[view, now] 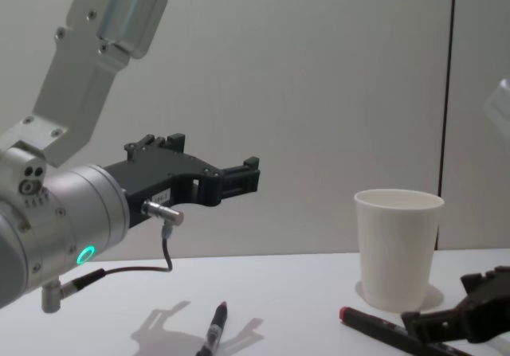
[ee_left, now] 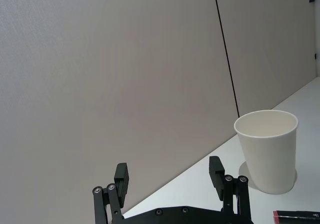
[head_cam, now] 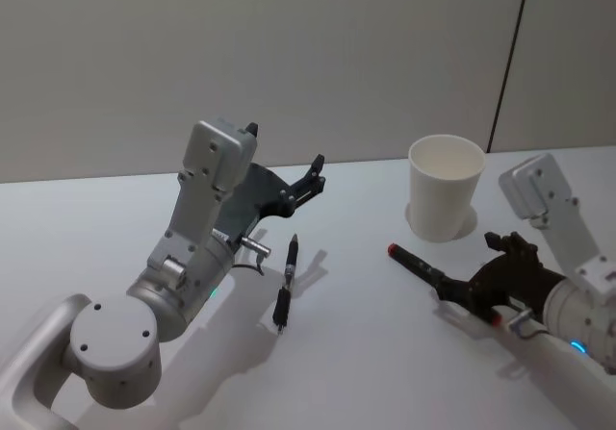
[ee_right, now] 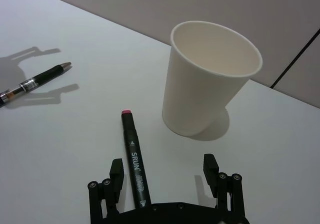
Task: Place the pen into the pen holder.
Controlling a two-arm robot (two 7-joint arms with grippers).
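The right gripper (ee_right: 163,163) rests low, spread astride the marker pen (ee_right: 136,159), near side of the pen holder (ee_right: 210,83); best centre it before pinching. The left gripper (ee_left: 169,168) hangs spread, empty

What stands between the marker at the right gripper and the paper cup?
Nothing visible. The marker lies between the open right gripper's fingers, red tip toward the paper cup, only bare table between them. The second pen lies aside near the raised left gripper.
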